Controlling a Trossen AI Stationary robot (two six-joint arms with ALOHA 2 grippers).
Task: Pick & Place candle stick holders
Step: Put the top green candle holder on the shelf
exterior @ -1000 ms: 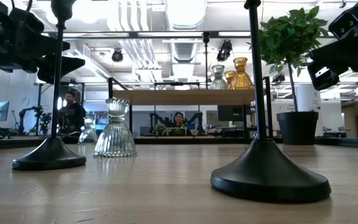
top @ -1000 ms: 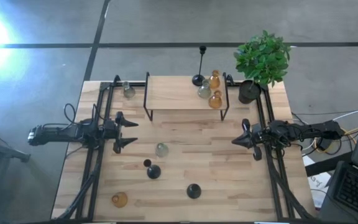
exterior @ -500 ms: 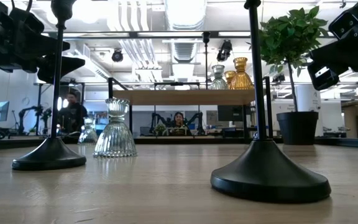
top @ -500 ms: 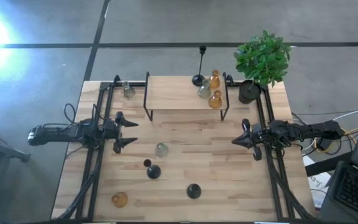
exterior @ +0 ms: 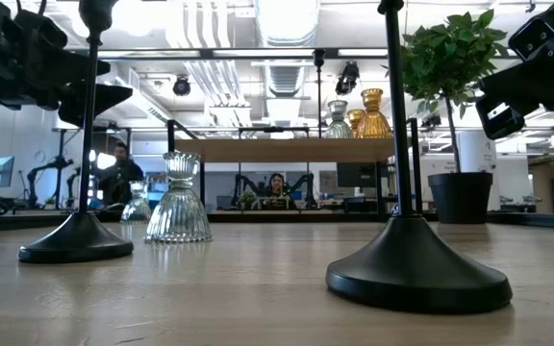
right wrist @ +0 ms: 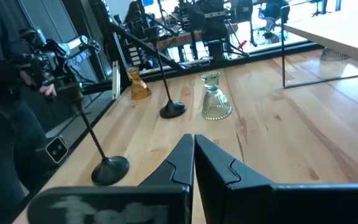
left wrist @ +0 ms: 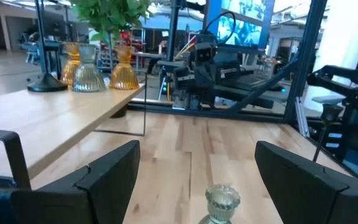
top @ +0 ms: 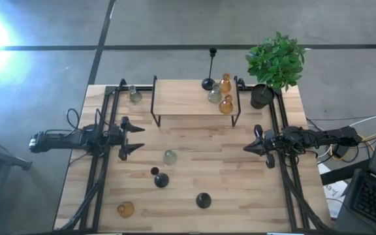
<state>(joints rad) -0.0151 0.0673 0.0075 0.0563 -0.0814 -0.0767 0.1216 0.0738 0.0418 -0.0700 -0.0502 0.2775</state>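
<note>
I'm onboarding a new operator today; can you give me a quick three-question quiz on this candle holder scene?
1. How many holders stand on the wooden shelf?
2. True or false: the left gripper is open and holds nothing.
3. Which holder lies nearest the table's front left corner: A) amber glass holder, B) clear glass holder, C) black holder?

Key: 1. Four: one black stemmed, two amber, one clear-grey. 2. True; the right gripper is shut and empty. 3. A.
</note>
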